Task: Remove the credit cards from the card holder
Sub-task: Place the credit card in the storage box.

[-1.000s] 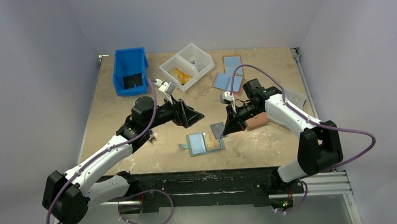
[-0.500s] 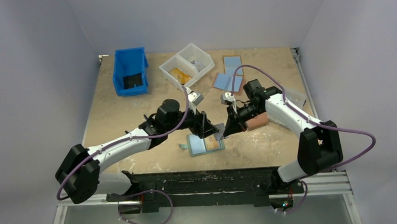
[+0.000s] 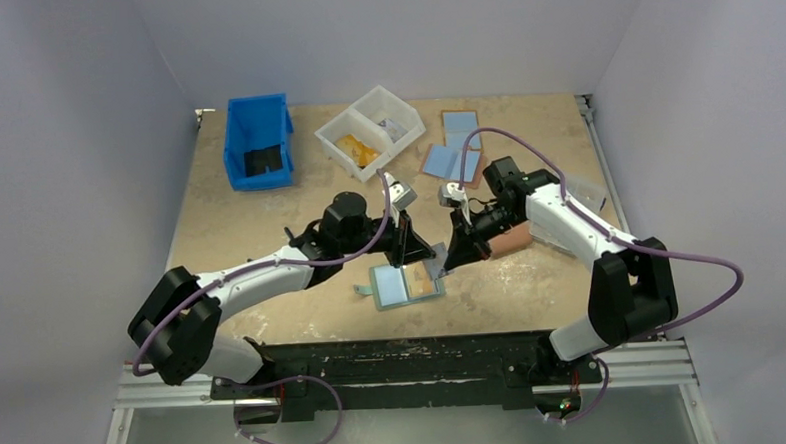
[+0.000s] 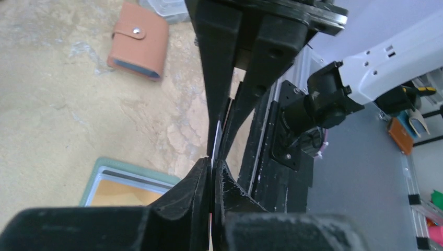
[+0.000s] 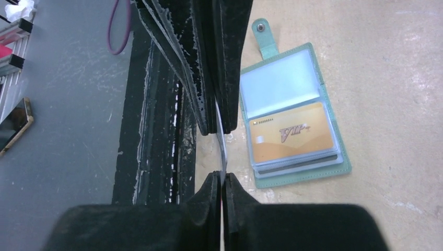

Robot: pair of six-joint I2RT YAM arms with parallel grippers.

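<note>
The teal card holder (image 3: pixel 389 286) lies open on the table near the front edge, a tan-orange credit card (image 5: pixel 292 137) in its top clear sleeve and a dark one (image 5: pixel 295 166) under it. Just above its right side a thin dark credit card (image 5: pixel 221 140) stands edge-on, pinched from both ends. My left gripper (image 4: pixel 213 162) is shut on one edge of it. My right gripper (image 5: pixel 222 177) is shut on the opposite edge. In the top view the two grippers (image 3: pixel 426 253) (image 3: pixel 445 266) meet tip to tip over the holder.
A salmon-pink snap wallet (image 3: pixel 510 241) lies under the right arm. Light-blue-and-brown wallets (image 3: pixel 454 159) are behind it. A blue bin (image 3: pixel 258 143) and a white divided tray (image 3: pixel 370 131) stand at the back. The table's front edge and black rail (image 5: pixel 156 130) run close to the holder.
My left arm swung right from mid-table to the raised card and its open jaws closed on it. The right gripper stayed in place holding the card.
</note>
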